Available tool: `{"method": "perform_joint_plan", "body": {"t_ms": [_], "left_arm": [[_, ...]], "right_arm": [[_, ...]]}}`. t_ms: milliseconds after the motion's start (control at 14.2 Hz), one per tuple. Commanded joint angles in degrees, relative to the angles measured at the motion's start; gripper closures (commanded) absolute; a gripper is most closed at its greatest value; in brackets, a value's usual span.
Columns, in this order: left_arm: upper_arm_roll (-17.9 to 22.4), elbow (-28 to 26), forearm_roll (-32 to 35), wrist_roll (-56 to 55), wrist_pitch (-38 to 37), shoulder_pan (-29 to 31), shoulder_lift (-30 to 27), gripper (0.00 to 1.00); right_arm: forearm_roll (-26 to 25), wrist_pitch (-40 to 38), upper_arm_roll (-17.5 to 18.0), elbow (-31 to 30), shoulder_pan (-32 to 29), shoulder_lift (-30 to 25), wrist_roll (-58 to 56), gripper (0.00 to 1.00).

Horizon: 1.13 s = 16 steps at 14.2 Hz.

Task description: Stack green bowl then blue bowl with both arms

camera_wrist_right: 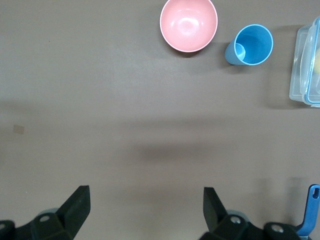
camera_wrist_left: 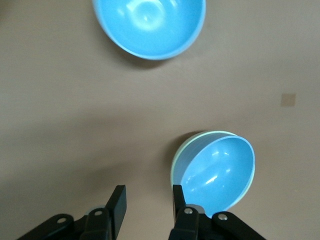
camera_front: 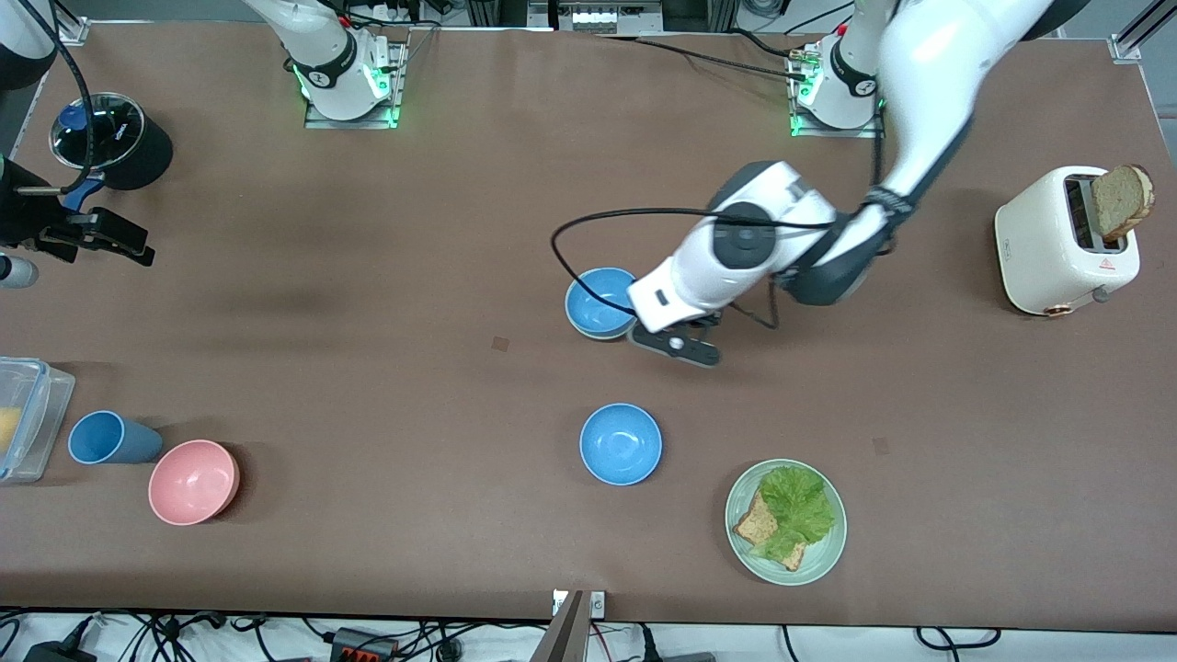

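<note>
Nearest the front camera, one green plate (camera_front: 784, 522) carries lettuce and two pieces of toast on the brown counter (camera_front: 368, 368). Slightly farther sits one loose blue bowl (camera_front: 621, 444), empty and upright. Toward the right arm's end stand one pink bowl (camera_front: 193, 482), one upright blue cup (camera_front: 106, 438) and one clear container (camera_front: 28, 418). Farther again, mid-counter, a second blue bowl (camera_front: 598, 302) rests nested inside the green bowl (camera_wrist_left: 179, 156), only its pale rim showing. The left gripper (camera_front: 676, 346) hangs just beside that stack, jaws apart and holding nothing. One white toaster (camera_front: 1057, 241) with one bread slice stands toward the left arm's end. The right gripper (camera_wrist_right: 145, 205) waits above the counter's edge near one black cylinder (camera_front: 115, 140), jaws spread wide, empty.
</note>
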Motion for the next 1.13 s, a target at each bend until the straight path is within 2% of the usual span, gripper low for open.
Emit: {"method": "perform_joint_plan", "body": {"t_ms": [0,212,495,707,777,848,918,1060], "left_arm": [[-6.5,0.7,-1.2,0.1,-2.9,9.0,-0.3,0.41],[-9.4,1.0,-0.4,0.6,-7.0,13.8,-0.6,0.33],[-9.8,0.9,-0.5,13.9,-8.6,19.7,-0.7,0.33],[-9.8,0.9,-0.4,18.8,-9.3,22.2,-0.7,0.33],[-9.4,0.9,-0.2,20.8,-9.8,22.5,-0.7,0.29],[-9.0,0.8,-0.2,22.8,-9.8,22.7,-1.4,0.19],[-8.4,0.2,-0.3,25.1,-9.8,22.7,-2.9,0.0],[-3.4,-0.6,-1.1,28.5,-10.5,21.7,-7.2,0.0]], "right_arm": [[-0.4,0.6,-0.3,-1.5,0.2,-1.5,-0.8,0.0],[-0.4,0.6,-0.3,-1.5,0.2,-1.5,-0.8,0.0],[-0.4,0.8,-0.3,-1.3,0.2,-1.5,-0.7,0.0],[-0.4,0.7,-0.3,-1.0,0.2,-1.5,-1.1,0.0],[-0.3,0.5,-0.2,-1.0,0.2,-1.5,-1.1,0.0],[0.0,0.5,-0.2,-1.0,0.2,-1.5,-1.1,0.0],[0.0,0.5,-0.2,-1.0,0.2,-1.5,-1.1,0.0],[0.4,0.3,-0.3,-1.0,0.2,-1.5,-1.1,0.0]]}}
